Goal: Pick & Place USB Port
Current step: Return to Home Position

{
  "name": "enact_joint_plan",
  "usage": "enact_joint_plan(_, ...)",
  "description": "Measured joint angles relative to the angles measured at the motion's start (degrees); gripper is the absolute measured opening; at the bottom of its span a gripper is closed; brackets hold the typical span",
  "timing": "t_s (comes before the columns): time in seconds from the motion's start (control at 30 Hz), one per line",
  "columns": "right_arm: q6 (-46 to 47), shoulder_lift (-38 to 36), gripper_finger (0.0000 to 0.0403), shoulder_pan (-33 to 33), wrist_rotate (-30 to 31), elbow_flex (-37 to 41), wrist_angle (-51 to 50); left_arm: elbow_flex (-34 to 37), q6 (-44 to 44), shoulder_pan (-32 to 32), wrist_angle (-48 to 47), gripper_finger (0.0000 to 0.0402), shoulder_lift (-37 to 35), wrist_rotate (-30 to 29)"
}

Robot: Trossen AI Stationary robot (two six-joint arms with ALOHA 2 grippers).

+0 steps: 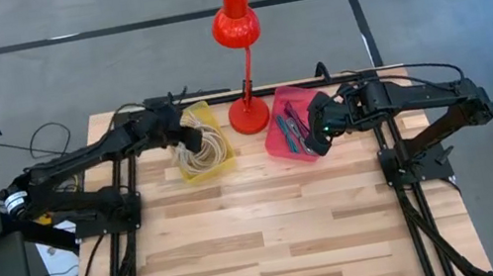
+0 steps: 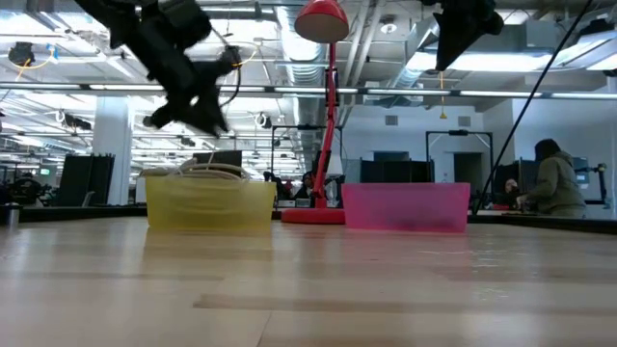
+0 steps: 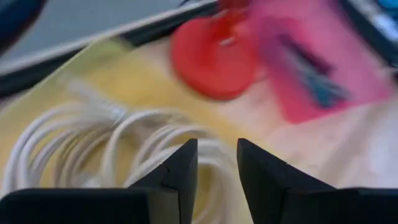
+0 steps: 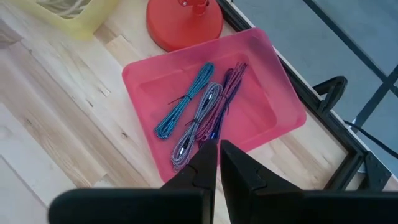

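A yellow bin (image 1: 213, 113) on the table's far left holds coiled white cables (image 1: 201, 152). A pink bin (image 1: 277, 143) to its right holds four bundled braided cables (image 4: 199, 118): light blue, grey, purple and navy. My left gripper (image 3: 217, 155) hovers open over the white coils (image 3: 93, 149), above the yellow bin (image 2: 210, 202) in the low view. My right gripper (image 4: 219, 155) is shut with nothing in it and hangs high over the pink bin's near rim (image 4: 186, 168). In the high view it is over the bin's right side (image 1: 322, 131).
A red desk lamp stands between the two bins, its base (image 1: 249, 114) against the table's far edge and its head (image 1: 235, 20) beyond it. The near half of the wooden table (image 1: 274, 244) is bare planks. People sit in the room behind (image 2: 554, 183).
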State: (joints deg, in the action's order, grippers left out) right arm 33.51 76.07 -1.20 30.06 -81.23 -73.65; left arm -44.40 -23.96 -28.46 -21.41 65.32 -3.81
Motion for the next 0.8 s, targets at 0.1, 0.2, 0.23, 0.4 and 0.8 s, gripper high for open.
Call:
enact_joint_plan(0.1,-0.3,0.0,0.0012,0.3,0.0,0.0,1.0,-3.0,3.5,2.2,1.1,0.0111,-0.6,1.2)
enact_joint_plan(0.2,-1.5,-0.6,0.0012,1.1,0.0,0.0,2.5,-4.0,7.3,4.9,5.4,0.0105,-2.9,1.2)
enact_joint_plan(0.23,-2.2,-1.1,0.0012,1.6,0.0,0.0,3.4,-4.0,8.4,5.7,7.1,0.0101,-3.9,1.1)
enact_joint_plan(0.4,-5.8,-4.0,0.0012,4.2,1.4,0.0,8.2,-4.1,12.3,9.1,12.4,0.0086,-10.7,0.9)
enact_joint_plan(0.8,-15.6,-13.0,0.0012,8.7,3.4,0.0,20.7,-4.0,18.2,17.1,18.1,0.0061,-22.4,0.9)
